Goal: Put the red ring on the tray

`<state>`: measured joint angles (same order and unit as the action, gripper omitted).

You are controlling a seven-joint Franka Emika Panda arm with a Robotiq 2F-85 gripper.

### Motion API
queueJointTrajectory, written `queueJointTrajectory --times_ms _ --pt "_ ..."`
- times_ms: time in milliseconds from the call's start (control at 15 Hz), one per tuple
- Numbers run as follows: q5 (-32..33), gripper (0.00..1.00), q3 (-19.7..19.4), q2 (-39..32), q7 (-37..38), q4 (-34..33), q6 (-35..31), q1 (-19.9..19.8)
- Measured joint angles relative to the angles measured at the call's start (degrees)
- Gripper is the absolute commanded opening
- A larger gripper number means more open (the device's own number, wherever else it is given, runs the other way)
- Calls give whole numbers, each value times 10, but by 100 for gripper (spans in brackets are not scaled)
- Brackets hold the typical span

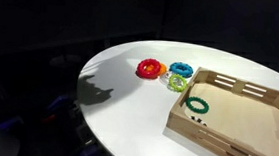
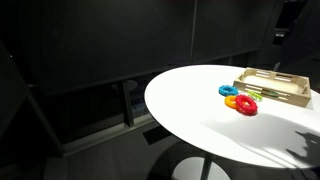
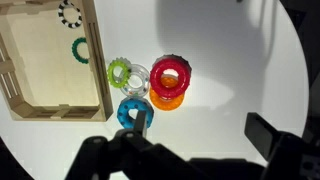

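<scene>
Red ring [image 3: 170,73] lies flat on the white table [image 3: 240,60], just ahead of the gripper [image 3: 200,125] and slightly left of its gap; the dark, blurred jaws appear to stand apart with nothing between them. It rests partly on an orange ring [image 3: 165,98], with a blue ring [image 3: 130,112] and a green ring [image 3: 119,72] just to its left. Beyond those, further left, is the wooden tray [image 3: 50,75].

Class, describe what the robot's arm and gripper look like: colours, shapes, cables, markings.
In the wrist view the gripper is black and blocky, with squared fingers; it lies in shadow, so no cables or markings can be made out. In an exterior view the arm shows only as a dark segment with a paler patch near the top edge.
</scene>
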<state>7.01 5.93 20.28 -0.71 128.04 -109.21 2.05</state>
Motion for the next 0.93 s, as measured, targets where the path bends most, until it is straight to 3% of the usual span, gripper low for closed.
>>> queueJointTrajectory --times_ms 533,933 --pt "0 100 0 -4 5 0 0 0" --pt "0 100 0 -52 39 -1 0 0"
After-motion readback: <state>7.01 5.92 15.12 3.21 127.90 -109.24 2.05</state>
